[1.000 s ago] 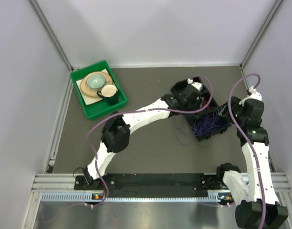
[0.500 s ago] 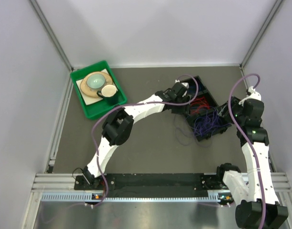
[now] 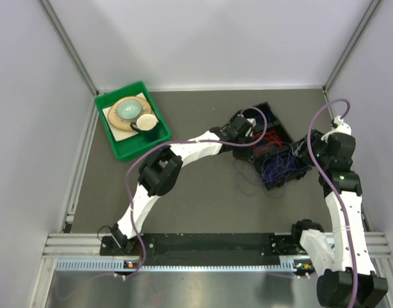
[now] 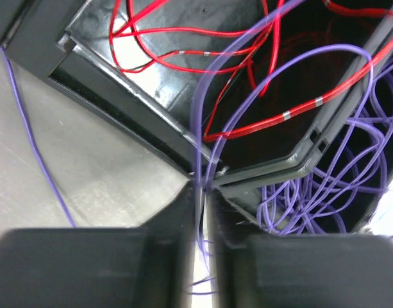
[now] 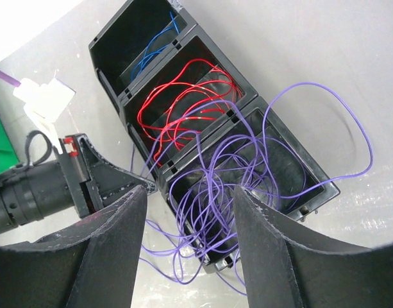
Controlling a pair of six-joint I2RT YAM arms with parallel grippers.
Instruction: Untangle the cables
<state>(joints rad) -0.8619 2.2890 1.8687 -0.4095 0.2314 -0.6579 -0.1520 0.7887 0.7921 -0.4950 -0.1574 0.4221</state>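
Note:
A black three-compartment box (image 3: 281,128) holds the cables: blue ones (image 5: 151,58) in the far cell, red ones (image 5: 183,96) in the middle, a purple tangle (image 5: 234,186) in the near cell. Some purple strands cross into the red cell, and loops spill onto the table (image 3: 247,183). My left gripper (image 4: 202,192) is at the box's left rim, shut on a purple cable (image 4: 212,163) that rises from between its fingers over the divider. My right gripper (image 5: 190,192) hangs open above the purple cell, holding nothing.
A green tray (image 3: 119,151) with a plate, a bowl and a dark cup stands at the back left. Grey walls close in the table on three sides. One purple strand (image 4: 29,135) lies on the table left of the box.
The left gripper came off the top of the box to its left rim and its jaws closed on a purple cable. The right arm has not moved.

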